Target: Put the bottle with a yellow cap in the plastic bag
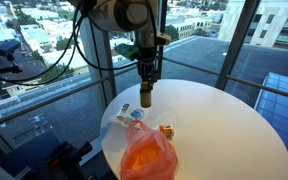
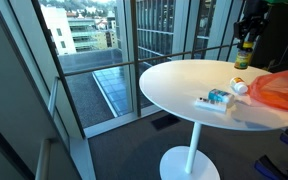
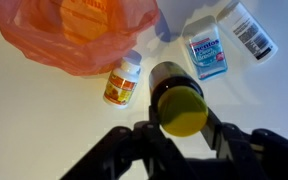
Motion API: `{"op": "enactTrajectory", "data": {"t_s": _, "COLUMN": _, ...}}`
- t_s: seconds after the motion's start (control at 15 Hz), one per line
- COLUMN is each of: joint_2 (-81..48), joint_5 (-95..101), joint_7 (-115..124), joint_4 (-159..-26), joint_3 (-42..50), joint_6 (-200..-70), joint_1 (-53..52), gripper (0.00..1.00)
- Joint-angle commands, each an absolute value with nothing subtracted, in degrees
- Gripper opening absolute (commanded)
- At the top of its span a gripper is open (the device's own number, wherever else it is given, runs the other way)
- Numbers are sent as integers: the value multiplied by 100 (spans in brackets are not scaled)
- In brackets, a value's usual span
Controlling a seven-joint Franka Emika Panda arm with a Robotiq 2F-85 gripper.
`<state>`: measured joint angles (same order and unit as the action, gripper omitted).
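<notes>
While the pincer (image 1: 146, 90) clasps the yellow-capped bottle (image 1: 146, 100) in the air above the white tabletop (image 1: 224, 120), the bottle hangs upright, long axis vertical, cap pointing up toward the wrist, near the orange plastic bag (image 1: 147, 155).

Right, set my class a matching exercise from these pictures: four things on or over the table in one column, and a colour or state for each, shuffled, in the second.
Column one:
1. yellow-capped bottle
2. plastic bag
3. white-capped bottle
4. flat packet

Column two:
A. lying on its side
B. blue and white
C. gripped by the hand
D. orange

Pairs: 1-C, 2-D, 3-A, 4-B.
</notes>
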<state>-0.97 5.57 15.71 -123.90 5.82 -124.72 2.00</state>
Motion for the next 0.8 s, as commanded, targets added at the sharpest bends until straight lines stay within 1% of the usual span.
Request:
{"op": "enactTrajectory", "data": {"t_s": 0.0, "joint_2": 719, "joint_5": 804, "joint_7": 1813, "joint_4": -13040, "joint_3": 582, "joint_6": -12365, "joint_1": 381, "gripper": 19}}
{"op": "enactTrajectory", "data": {"t_s": 0.4, "joint_2": 1304, "joint_5": 830, "joint_7": 1838, "joint_4": -13703, "joint_3": 659, "joint_6": -12460, "joint_1": 833, "gripper": 19}}
{"op": "enactTrajectory", "data": {"t_s": 0.73, "joint_2": 1350, "joint_5": 796, "joint_7": 1726, "joint_4": -14036, "joint_3": 800, "joint_6": -12710, "joint_1": 1165, "gripper": 19}}
